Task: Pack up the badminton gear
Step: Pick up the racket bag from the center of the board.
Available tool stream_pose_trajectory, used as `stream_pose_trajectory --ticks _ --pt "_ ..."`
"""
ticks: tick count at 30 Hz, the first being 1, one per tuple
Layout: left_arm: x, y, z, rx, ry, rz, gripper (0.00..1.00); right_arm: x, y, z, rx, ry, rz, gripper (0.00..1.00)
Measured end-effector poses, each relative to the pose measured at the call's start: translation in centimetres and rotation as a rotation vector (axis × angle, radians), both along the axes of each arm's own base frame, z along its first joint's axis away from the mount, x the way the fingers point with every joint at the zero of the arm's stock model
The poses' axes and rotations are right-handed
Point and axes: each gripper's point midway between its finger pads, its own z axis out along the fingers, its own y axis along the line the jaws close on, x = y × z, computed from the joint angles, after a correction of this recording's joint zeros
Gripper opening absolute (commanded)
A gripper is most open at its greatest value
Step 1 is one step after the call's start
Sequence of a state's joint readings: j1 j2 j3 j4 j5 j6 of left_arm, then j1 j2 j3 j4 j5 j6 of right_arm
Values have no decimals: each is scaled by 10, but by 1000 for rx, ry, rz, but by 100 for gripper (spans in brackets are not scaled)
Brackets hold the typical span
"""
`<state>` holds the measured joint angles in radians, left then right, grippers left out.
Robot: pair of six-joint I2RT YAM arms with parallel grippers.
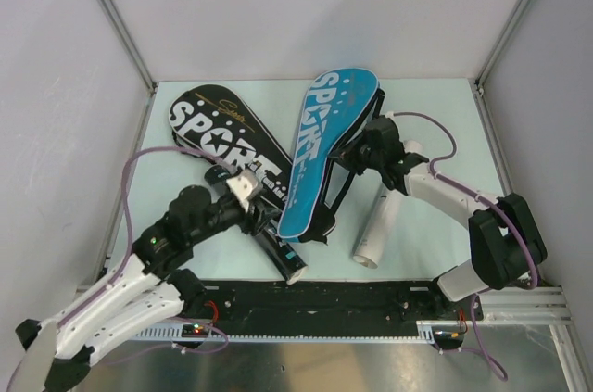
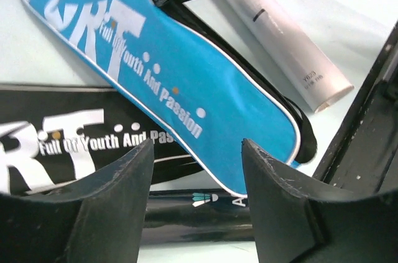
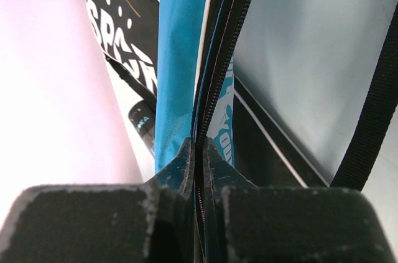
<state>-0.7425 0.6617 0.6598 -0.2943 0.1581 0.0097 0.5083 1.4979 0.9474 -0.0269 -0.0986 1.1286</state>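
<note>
my right fingers (image 3: 180, 173) are clenched on the zippered edge of the blue cover (image 1: 320, 156), pinching it just where its wide head narrows, on the side facing the right edge of the table (image 1: 435, 114). the zip (image 3: 214, 89) runs straight up from between my two pads. the cover stretches from the far middle of the table down toward the near edge. a black strap (image 1: 335, 190) hangs from it beside my right wrist.

my left fingers (image 2: 112, 204) are released and spread apart, gripping nothing. they hover high over the narrow ends of both covers, and the blue cover's rounded tip shows in the gap between them.

the black cover (image 1: 222, 137) lies flat toward the far left corner, its narrow end tucked under the blue one. the black tube (image 1: 283, 258) lies near the near edge, partly beneath those narrow ends. the white tube (image 1: 380, 221) lies just right of the blue cover, one end pointing at the near edge.
</note>
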Motion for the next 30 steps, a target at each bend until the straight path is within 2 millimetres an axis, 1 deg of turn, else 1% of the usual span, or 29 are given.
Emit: stream_pose_trajectory --ticks 4,8,13,16,19,21,23,26,28,30 --pt "-24 -1 2 41 -152 -110 67 4 3 11 52 33 -44 0" --pt "-40 -10 -9 101 -217 -197 71 5 4 15 102 80 -91 0" --pt "-53 -14 -24 156 -263 -250 75 9 7 21 157 116 -132 0" --pt "-58 -14 -29 176 -287 -266 76 12 9 25 185 129 -145 0" --pt "-59 -17 -31 200 -304 -271 78 14 11 27 212 138 -156 0" --pt "-57 -19 -38 235 -304 -266 78 14 12 27 225 145 -162 0" --pt "-53 -20 -45 282 -308 -251 78 15 13 28 235 149 -165 0" --pt "-46 -21 -50 328 -327 -224 76 15 15 29 249 156 -170 0" --pt "-40 -20 -50 347 -345 -200 72 15 15 30 256 158 -172 0" --pt "-34 -20 -47 350 -369 -169 63 16 17 32 267 157 -173 0"
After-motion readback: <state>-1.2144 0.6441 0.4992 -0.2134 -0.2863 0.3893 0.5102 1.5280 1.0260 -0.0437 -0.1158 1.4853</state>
